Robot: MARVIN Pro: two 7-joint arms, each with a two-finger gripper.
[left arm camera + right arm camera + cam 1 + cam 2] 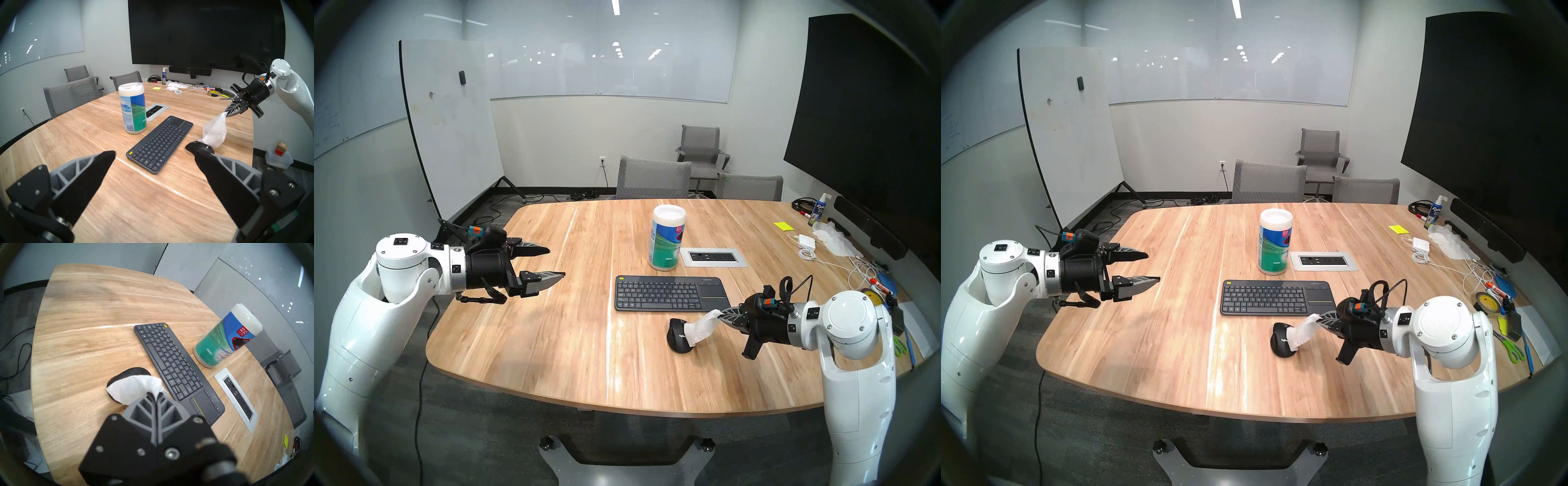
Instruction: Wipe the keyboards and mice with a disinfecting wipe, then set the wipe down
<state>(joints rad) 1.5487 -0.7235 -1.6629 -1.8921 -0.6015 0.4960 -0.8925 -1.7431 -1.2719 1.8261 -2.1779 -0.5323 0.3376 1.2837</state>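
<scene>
The black keyboard [672,292] lies flat on the wooden table, its touchpad toward my right arm; it also shows in the left wrist view [159,144] and right wrist view [176,361]. The black mouse [677,336] sits just in front of the keyboard's right end. My right gripper [723,314] is shut on the white wipe [700,327], which hangs down and drapes over the mouse's right side [134,389]. My left gripper [556,263] is open and empty, held above the table's left part, far from the keyboard.
A tall white wipe canister [667,237] stands behind the keyboard, beside a table power outlet panel [713,257]. Cables, a charger, tissue [833,239], a spray bottle and tools crowd the table's right edge. Grey chairs [653,178] stand at the far side.
</scene>
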